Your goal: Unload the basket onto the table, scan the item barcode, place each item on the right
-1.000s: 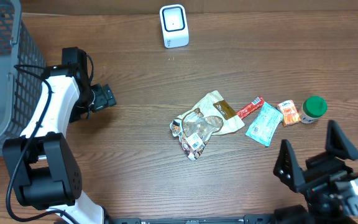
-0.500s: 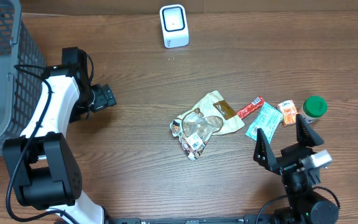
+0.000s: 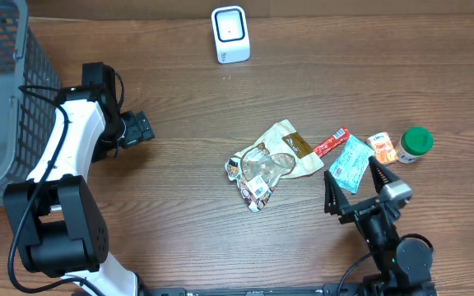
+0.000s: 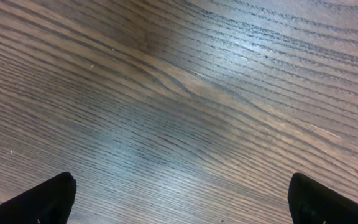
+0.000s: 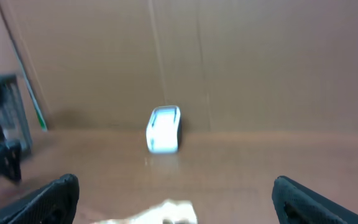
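Approach step: right fingers [image 3: 329, 196] open, empty, near teal packet [image 3: 350, 162]; left fingers [image 4: 45, 200] open, idle over table [image 4: 179, 93]. Next: descend, pinch packet, show barcode to scanner [image 3: 230, 34].

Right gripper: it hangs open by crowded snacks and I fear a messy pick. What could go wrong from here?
1. The right gripper hangs open over the teal packet; the red stick and orange packet lie close by, so closing may catch a neighbour.
2. The teal packet lies flat, so the gripper may slip off it.
3. No barcode shows on it; it may meet the scanner wrong side up.
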